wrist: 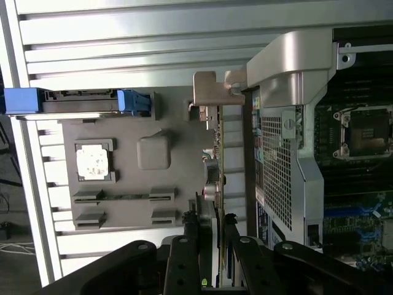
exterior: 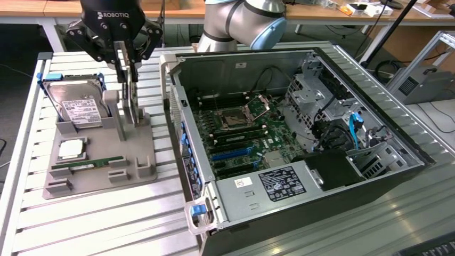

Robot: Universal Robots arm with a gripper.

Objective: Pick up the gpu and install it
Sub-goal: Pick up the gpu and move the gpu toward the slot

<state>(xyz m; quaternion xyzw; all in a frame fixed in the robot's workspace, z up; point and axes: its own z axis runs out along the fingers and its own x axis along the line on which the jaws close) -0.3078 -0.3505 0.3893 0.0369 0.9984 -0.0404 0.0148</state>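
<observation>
A workshop lies behind, with wooden tables and cables along the far wall. In front stands a bench (exterior: pixel 106 224) (wrist: pixel 153 37) of pale metal slats. A grey fixture tray (exterior: pixel 99 181) (wrist: pixel 123 123) sits on it at the exterior view's left, and an open computer case (exterior: pixel 249 53) (wrist: pixel 295 80) lies just beside the tray at the exterior view's right. The case's motherboard (exterior: pixel 242 133) is exposed.

The gpu (exterior: pixel 132 109) (wrist: pixel 215 166) stands on edge in the tray's upright holder, on the side of the tray nearest the case. Its silvery end bracket (wrist: pixel 212 92) shows in the wrist view. The black claw (exterior: pixel 128 77) (wrist: pixel 210 221) hangs straight down over the card from the grey and blue arm (exterior: pixel 242 18). It is pressed together on the card's upper edge, with one finger on each face, pinching the gpu. The card's lower edge is seated in the holder.

Other parts rest in the tray. A hard drive (exterior: pixel 78 106) (wrist: pixel 77 101) with a white label and blue side rails leans at the tray's far end. A square processor (exterior: pixel 71 149) (wrist: pixel 93 163) lies in its pocket nearer the middle. A narrow green memory stick (exterior: pixel 89 164) (wrist: pixel 123 196) lies flat between two small blocks just beside the processor. All three are well apart from the claw.
</observation>
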